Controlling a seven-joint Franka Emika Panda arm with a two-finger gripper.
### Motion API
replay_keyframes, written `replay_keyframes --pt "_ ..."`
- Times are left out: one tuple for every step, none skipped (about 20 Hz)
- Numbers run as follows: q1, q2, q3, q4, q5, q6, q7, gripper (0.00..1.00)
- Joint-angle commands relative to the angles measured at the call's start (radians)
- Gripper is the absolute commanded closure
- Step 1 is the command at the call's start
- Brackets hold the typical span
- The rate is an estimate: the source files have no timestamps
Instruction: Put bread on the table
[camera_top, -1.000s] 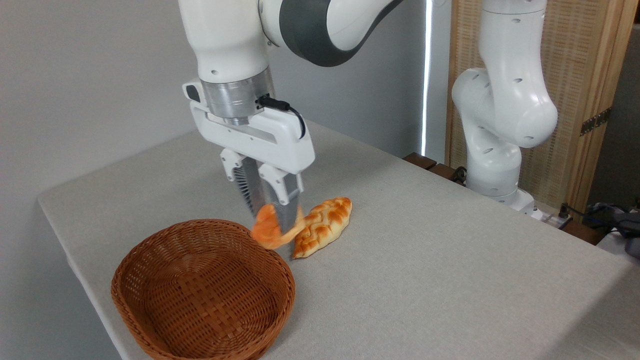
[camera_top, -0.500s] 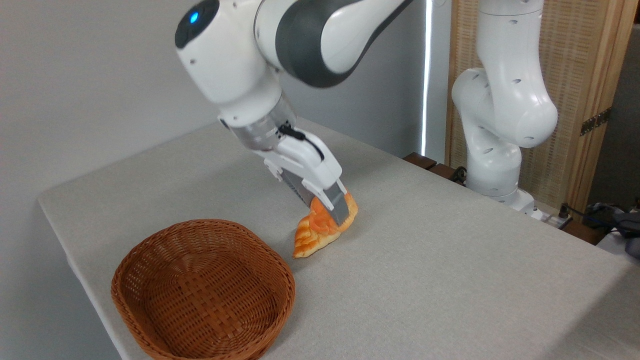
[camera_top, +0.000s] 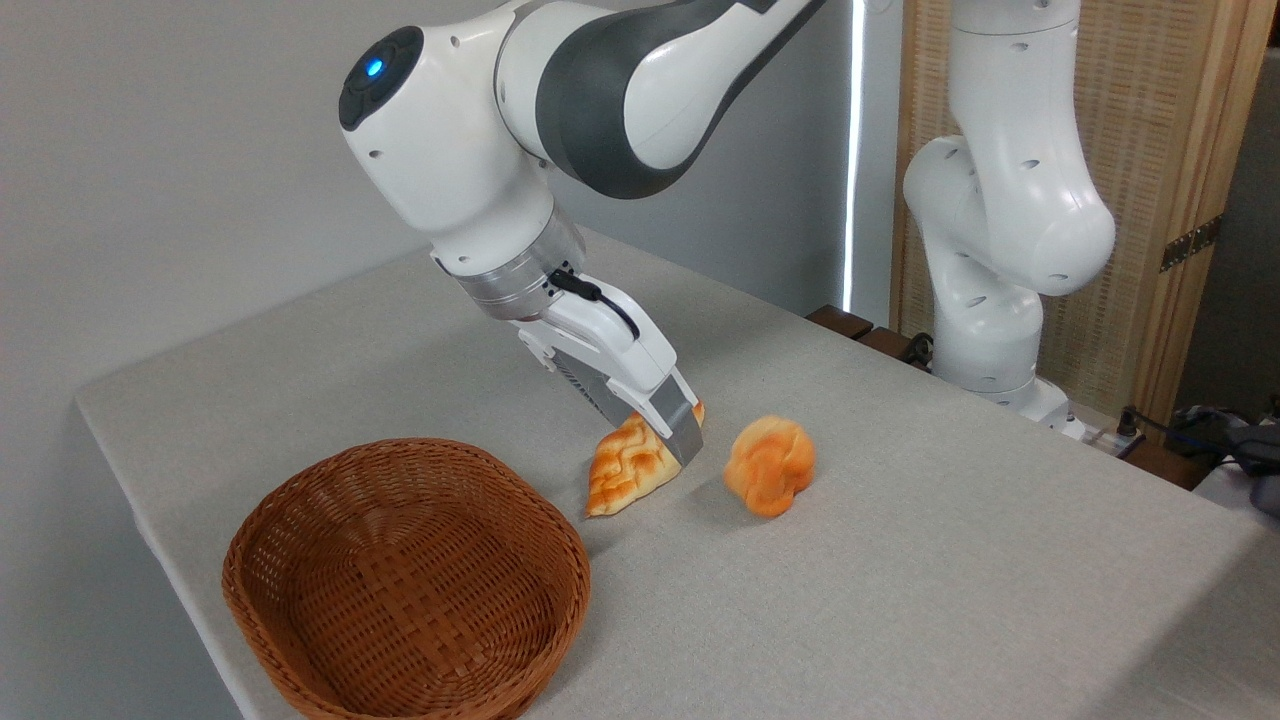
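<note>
Wide grey-clothed table across the lower frame, rounded corner at the left. Above it, white Panda arm reaching in from the upper right, dark grey band at the elbow, blue light on the bulbous wrist housing, forearm bent downward and the wrist canted so the hand slants down and to the right. Base column of the arm upright at the far right edge of the table, before a wooden slatted screen. Brown woven basket at the near left, nothing visible inside, well apart from the bun. Gripper tilted diagonally, fingertips low, just over the right end of the braided golden loaf and overlapping it in the picture; contact with the loaf impossible to judge. One grey finger clearly seen, the other partly visible to its left, gripper open; nothing seen held. Small round orange bread resting on the cloth just right of the fingertips and of the loaf, apart from both, swirled top turned toward the camera, soft shadow beneath on its left side.
</note>
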Motion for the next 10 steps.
replay_keyframes --pt "-0.003 -0.015 0.003 0.006 0.012 0.019 0.019 0.0" --pt "-0.003 -0.024 0.003 0.016 0.012 0.05 0.019 0.0" --pt "-0.003 -0.029 0.003 0.042 0.01 0.073 0.019 0.0" --pt "-0.003 -0.031 0.005 0.067 0.001 0.085 0.019 0.0" --pt "-0.003 -0.031 0.005 0.094 0.001 0.091 0.017 0.0" --pt "-0.003 -0.029 0.005 0.12 0.006 0.099 0.016 0.0" --pt "-0.003 -0.029 0.005 0.136 0.006 0.104 0.014 0.0" --pt "-0.003 -0.031 0.005 0.151 0.004 0.105 0.014 0.0" --pt "-0.003 -0.031 0.005 0.176 0.0 0.107 0.014 0.0" --pt "-0.002 -0.031 0.005 0.197 -0.002 0.107 0.014 0.0"
